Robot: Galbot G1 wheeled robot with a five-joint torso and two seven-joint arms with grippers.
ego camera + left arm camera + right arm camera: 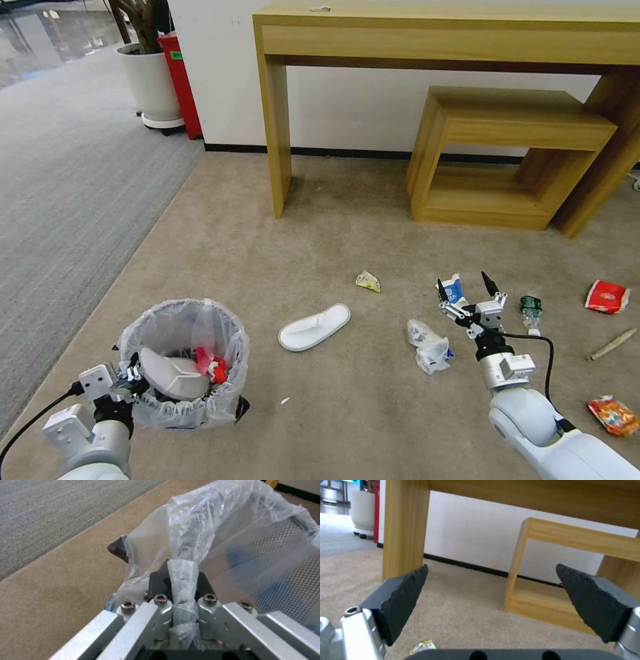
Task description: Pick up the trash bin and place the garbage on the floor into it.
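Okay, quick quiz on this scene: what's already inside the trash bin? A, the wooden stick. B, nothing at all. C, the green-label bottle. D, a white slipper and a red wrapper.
D: in the head view a white slipper and a red wrapper lie inside the trash bin, whose bag-lined rim the left hand grips, while the bottle and stick lie on the floor.

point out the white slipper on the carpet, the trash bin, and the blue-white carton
white slipper (pixel 313 327), head view, middle of its upper side
trash bin (pixel 227 373), head view, bag-covered outer wall on the side toward the slipper
blue-white carton (pixel 454 291), head view, its blue printed face between the right gripper's fingers
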